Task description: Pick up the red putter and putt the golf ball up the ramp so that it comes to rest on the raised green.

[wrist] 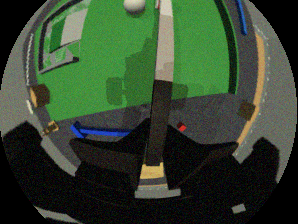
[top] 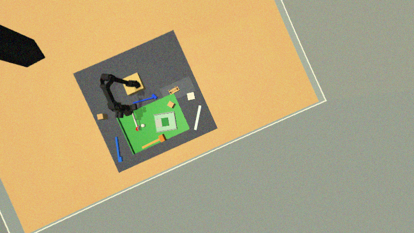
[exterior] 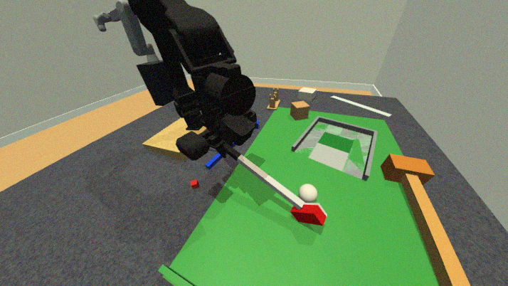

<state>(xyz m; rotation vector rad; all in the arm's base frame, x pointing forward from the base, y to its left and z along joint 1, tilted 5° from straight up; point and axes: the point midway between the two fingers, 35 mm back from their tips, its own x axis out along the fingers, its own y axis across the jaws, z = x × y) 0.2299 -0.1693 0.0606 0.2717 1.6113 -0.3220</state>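
My gripper (exterior: 223, 149) (top: 131, 111) (wrist: 153, 121) is shut on the dark grip end of the red putter (exterior: 309, 214) (top: 137, 128). Its grey shaft slopes down to the red head, which rests low on the green mat (exterior: 270, 249) (top: 149, 134). The white golf ball (exterior: 308, 192) (top: 142, 126) (wrist: 135, 2) lies on the mat right beside the head, on the side facing the ramp. The raised green (exterior: 336, 142) (top: 165, 122) (wrist: 69, 30), a dark green square with sloping ramps and a grey frame, stands farther along the mat.
An orange mallet (exterior: 407, 167) (top: 158, 139) lies at the mat's edge. A blue putter (exterior: 213, 161) (top: 145, 99) lies under the arm, another blue putter (top: 117, 149) lies off the mat. A wooden cube (exterior: 299, 109), a white cube (exterior: 307, 94), a white stick (exterior: 360, 105) and a small red cube (exterior: 194, 183) lie around.
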